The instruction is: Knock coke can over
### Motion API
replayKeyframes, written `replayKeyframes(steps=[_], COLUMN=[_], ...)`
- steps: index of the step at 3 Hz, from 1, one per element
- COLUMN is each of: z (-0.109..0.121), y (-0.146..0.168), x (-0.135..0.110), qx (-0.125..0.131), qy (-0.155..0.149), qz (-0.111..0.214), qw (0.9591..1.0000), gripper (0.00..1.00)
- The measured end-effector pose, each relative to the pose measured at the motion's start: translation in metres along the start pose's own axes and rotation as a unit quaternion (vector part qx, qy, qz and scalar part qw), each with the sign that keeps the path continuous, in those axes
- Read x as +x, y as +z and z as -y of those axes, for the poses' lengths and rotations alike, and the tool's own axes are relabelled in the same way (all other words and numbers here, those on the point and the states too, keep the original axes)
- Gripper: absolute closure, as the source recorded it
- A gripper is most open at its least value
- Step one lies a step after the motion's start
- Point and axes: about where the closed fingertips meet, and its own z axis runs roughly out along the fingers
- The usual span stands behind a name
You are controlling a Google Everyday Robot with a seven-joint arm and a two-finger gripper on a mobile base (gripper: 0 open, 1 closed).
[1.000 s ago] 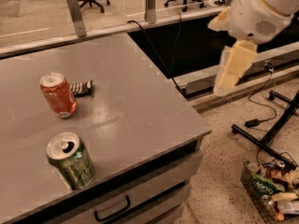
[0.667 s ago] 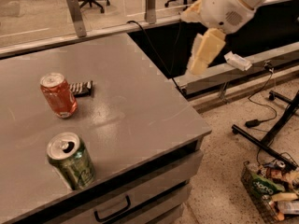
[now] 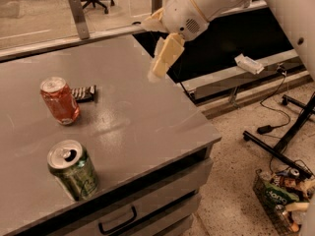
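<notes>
Counting two cans on one grey table (image 3: pixel 142 117), both standing upright. Finding one coke can (image 3: pixel 60 101) toward the table's left, with one dark wrapped bar (image 3: pixel 83 93) lying just beside it on its right. Finding one green can (image 3: pixel 73 170), its top opened, nearer the front edge and apart from the coke can. Seeing one gripper (image 3: pixel 157 74) hanging above the table's far right part, pointing down, well apart from both cans. Seeing its two pale fingers (image 3: pixel 167 55) spread apart, gripping nothing. Noting one wire basket (image 3: pixel 258 188) of packets sitting on the speckled floor (image 3: pixel 231 191) at the right, and one drawer handle (image 3: pixel 117 221) under the table's front edge.
</notes>
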Motion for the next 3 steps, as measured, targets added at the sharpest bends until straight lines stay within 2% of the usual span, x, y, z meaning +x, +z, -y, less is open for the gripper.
replayKeyframes(steps=[1,2,3], z=[0.0,-0.004,-0.017], y=[0.0,0.021,0.062], x=[0.0,-0.016,-0.059], qx=[0.0,-0.026,-0.072], qy=[0.0,-0.022,-0.078], qz=[0.0,0.05,0.13], qw=[1.0,0.9982,0.9858], gripper=[0.0,0.0,0.0])
